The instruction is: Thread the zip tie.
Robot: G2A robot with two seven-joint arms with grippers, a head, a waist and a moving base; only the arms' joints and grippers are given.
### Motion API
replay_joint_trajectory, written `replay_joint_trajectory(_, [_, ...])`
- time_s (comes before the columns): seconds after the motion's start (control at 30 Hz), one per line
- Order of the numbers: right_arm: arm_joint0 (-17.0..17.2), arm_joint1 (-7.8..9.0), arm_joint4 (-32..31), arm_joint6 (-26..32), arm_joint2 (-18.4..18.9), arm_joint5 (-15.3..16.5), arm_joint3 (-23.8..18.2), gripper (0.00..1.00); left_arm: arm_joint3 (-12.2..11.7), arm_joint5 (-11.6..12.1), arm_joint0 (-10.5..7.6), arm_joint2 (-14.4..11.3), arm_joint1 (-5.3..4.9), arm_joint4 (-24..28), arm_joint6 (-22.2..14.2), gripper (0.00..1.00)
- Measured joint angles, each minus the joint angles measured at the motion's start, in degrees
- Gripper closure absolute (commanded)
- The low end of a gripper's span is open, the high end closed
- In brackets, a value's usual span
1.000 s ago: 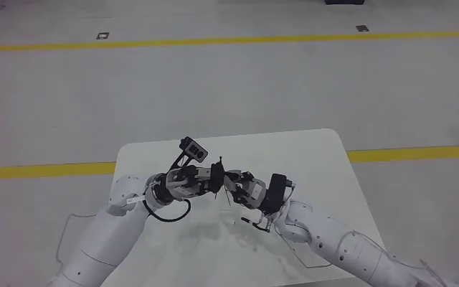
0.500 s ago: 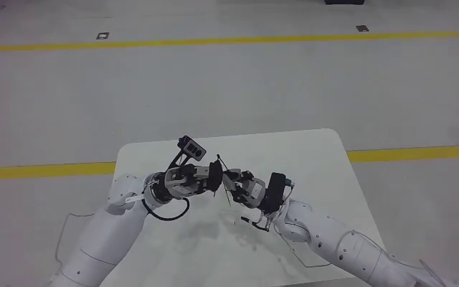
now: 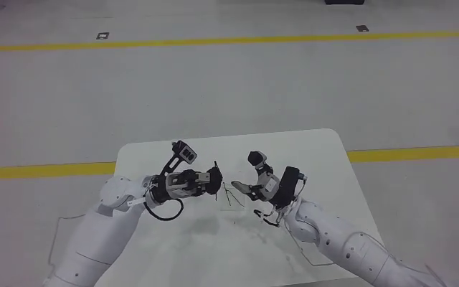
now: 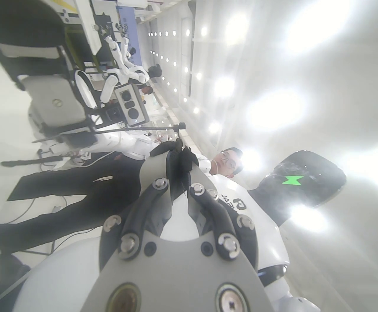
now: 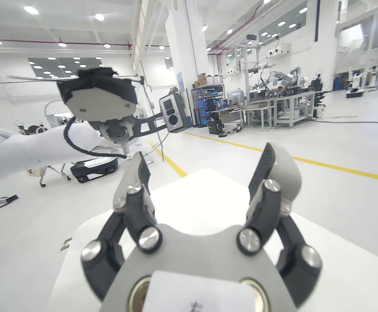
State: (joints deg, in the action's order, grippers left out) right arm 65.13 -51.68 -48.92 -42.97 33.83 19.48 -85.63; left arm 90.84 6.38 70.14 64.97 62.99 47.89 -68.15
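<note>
Over the white tabletop (image 3: pixel 315 154), the robot's right hand (image 5: pixel 203 152) stood with fingers spread wide, near the left hand (image 4: pixel 178 147), which was clamped on a thin black zip tie (image 4: pixel 181 126) held in mid-air

A large robotics lab or industrial test hall is shown. In the top view, a pale polished floor (image 3: pixel 229 86) is crossed by yellow marking lines (image 3: pixel 215 41) near the upper edge and through the middle of the frame, with a white table (image 3: pixel 315 154) set at lower centre. Farther off in the right wrist view, a tall white column (image 5: pixel 184 44), rows of ceiling lights (image 5: pixel 99 16), workbenches (image 5: pixel 274 109), shelving with blue bins (image 5: pixel 203 97) and mounted robot arms (image 5: pixel 280 76) are seen. Another white humanoid robot (image 4: pixel 134 72) is seen in the left wrist view's background.
</note>
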Motion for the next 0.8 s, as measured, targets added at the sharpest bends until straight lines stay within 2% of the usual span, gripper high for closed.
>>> replay_joint_trajectory(0.37, [0.05, 0.10, 0.27, 0.20, 0.19, 0.00, 0.15, 0.00, -0.16, -0.24, 0.07, 0.03, -0.07, -0.33, -0.26, 1.00])
replay_joint_trajectory(0.43, [0.37, 0.05, 0.79, 0.39, 0.36, 0.00, 0.12, 0.00, 0.11, 0.26, 0.13, 0.19, -0.13, -1.44, 0.61, 1.00])
replay_joint_trajectory(0.6, [1.75, 0.20, 11.22, 2.39, 1.28, 0.00, 0.45, 0.00, -0.20, 2.23, 1.09, 2.43, -1.00, -8.49, 2.34, 1.00])
replay_joint_trajectory(0.8, [1.29, 1.21, 22.78, 4.74, 0.43, 0.00, 0.48, 0.00, -3.22, 5.40, 1.78, 4.68, -1.82, -13.66, 2.69, 1.00])
